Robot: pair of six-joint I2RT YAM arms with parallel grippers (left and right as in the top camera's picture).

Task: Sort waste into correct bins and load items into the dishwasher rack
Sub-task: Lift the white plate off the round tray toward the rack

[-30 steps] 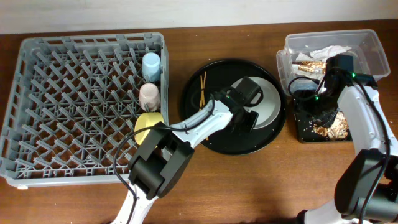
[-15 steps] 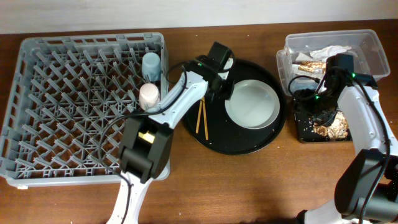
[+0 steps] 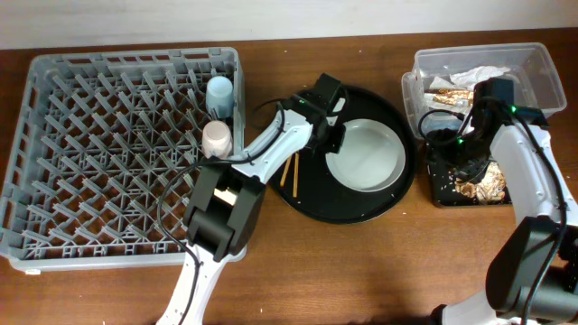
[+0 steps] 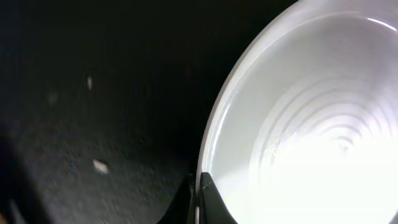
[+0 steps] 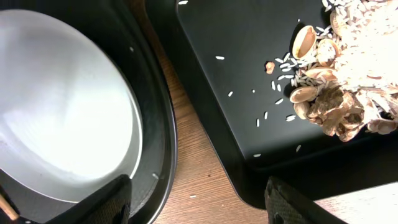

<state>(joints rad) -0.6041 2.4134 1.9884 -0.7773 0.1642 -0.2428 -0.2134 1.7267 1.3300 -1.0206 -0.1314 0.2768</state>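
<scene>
The white plate (image 3: 366, 155) lies on the large round black tray (image 3: 348, 209). My left gripper (image 3: 327, 137) is at its left rim; in the left wrist view the fingers (image 4: 199, 200) are shut on the plate's rim (image 4: 311, 124). The chopsticks (image 3: 290, 172) lie inside the round tray, on its left part. The blue cup (image 3: 219, 93) and pink cup (image 3: 217, 137) stand in the grey rack (image 3: 135, 57). The yellow bowl is hidden. My right gripper (image 5: 199, 205) is open and empty, above the gap between the round tray (image 5: 158, 124) and the shallow black tray (image 5: 249, 74).
The clear tub (image 3: 537, 63) at the back right holds white napkins (image 3: 479, 74) and gold-brown wrappers (image 3: 447, 90). The shallow black tray in front of it holds tan food scraps (image 5: 348, 93) and scattered rice grains. Bare wooden table runs along the front.
My left gripper moved from the round tray's upper left to the plate's left rim. The chopsticks shifted in the tray's left part. The right arm has not moved.
</scene>
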